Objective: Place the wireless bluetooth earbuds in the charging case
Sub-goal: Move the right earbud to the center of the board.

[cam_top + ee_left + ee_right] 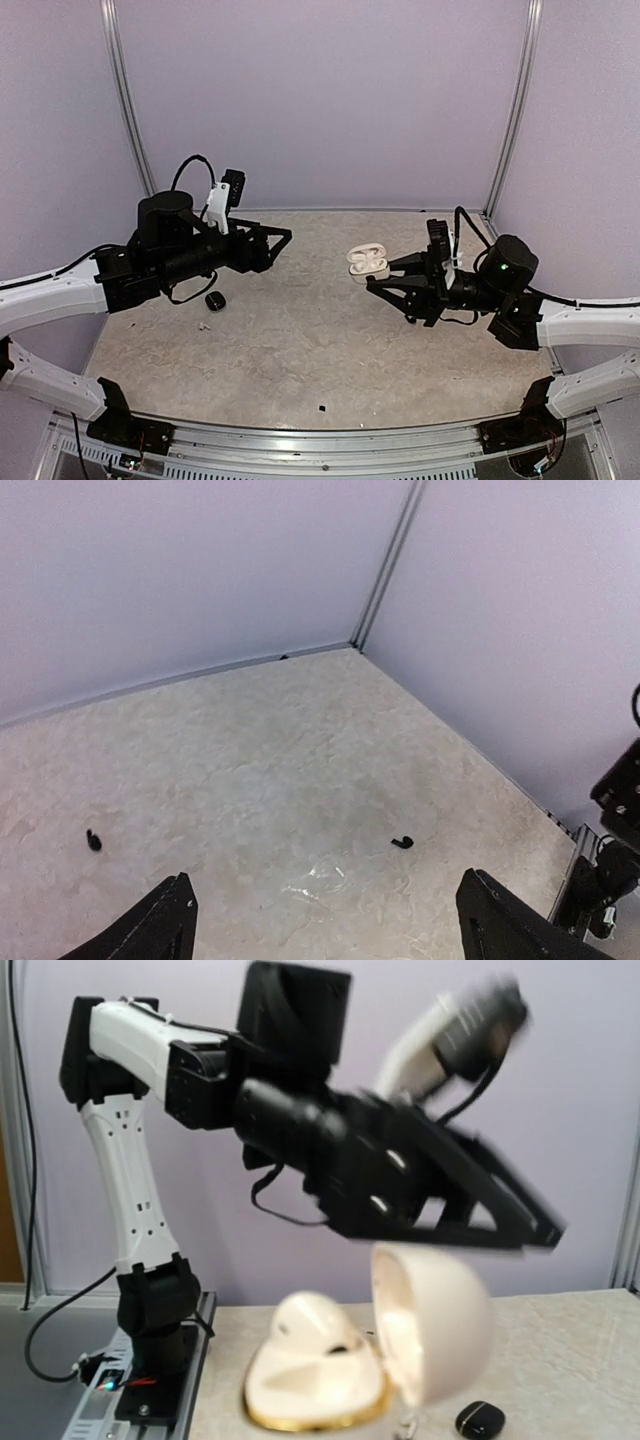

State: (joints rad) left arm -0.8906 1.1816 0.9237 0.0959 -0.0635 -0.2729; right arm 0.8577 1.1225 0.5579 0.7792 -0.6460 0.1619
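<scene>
Starting on the left: the left gripper (278,250) hangs above the table (300,350) with its fingers spread wide and nothing between them. Its own wrist cam only catches the two black fingertips (160,925) at the bottom edge, the rest is cut off. That cam also picks up two little black bits (93,839) on the marbled surface ahead of the fingers. They're too small for me to say whether they're buds. From above, a black earbud (215,300) lies on the table under the left arm, behind the open fingers and well apart from the case. There's a white speck (203,325) just beside it that I honestly can't identify. Moving right, the charging case (367,263) is white, lid flipped up, and sits right at the tips of the right gripper (378,272), which is clamped on it. In the right wrist cam the case (315,1365) fills the bottom middle and the gripper's own fingers don't show at all. The left arm behind it is motion-blurred. I can't tell if anything is seated in the case. A glossy black bud (480,1418) lies on the table just beside the lid.
</scene>
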